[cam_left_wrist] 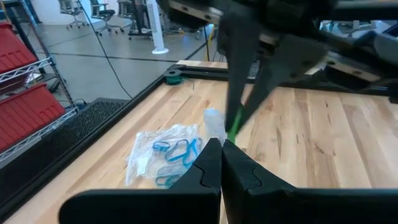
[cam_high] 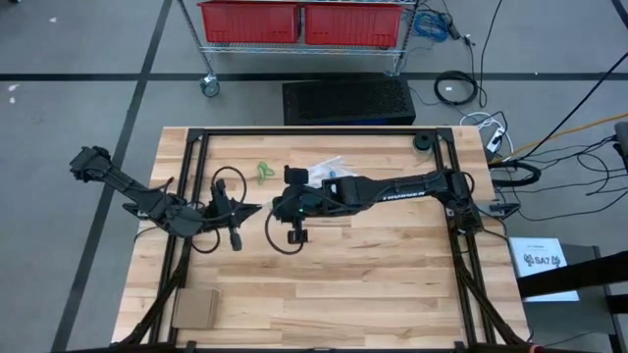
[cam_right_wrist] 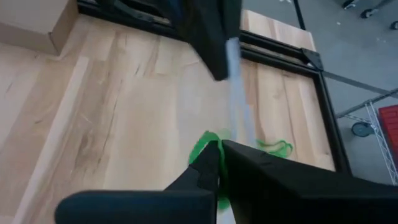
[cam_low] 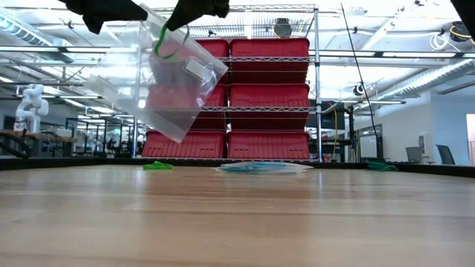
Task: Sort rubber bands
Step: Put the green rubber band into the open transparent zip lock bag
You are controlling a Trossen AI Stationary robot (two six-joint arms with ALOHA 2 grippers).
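Note:
A clear zip bag (cam_low: 174, 89) hangs in the air above the table's middle, between my two grippers. My left gripper (cam_high: 257, 208) is shut on its top edge. My right gripper (cam_high: 276, 207), facing it from the right, is shut on a green rubber band (cam_low: 165, 46) at the bag's mouth. More green rubber bands (cam_high: 263, 172) lie loose on the table toward the far edge. A second clear bag (cam_high: 329, 169) holding blue rubber bands (cam_left_wrist: 177, 149) lies flat beside them. My left gripper pinches the clear bag's top edge (cam_left_wrist: 213, 126) between its two fingers, coming level from the table's left. The bag is lifted clear and hangs tilted below the fingers. My right gripper pinches a green rubber band (cam_right_wrist: 202, 146) between its two fingers, coming from the table's right. The band loops down at the bag's mouth (cam_low: 159, 44). Whether the fingers also touch the bag, I cannot tell.
A cardboard box sits at the near left corner. A small dark green round object (cam_high: 422, 142) sits at the far right corner. Black frame rails (cam_high: 314, 130) run along the table's edges. Red bins (cam_low: 267, 96) stand on shelves beyond the far edge.

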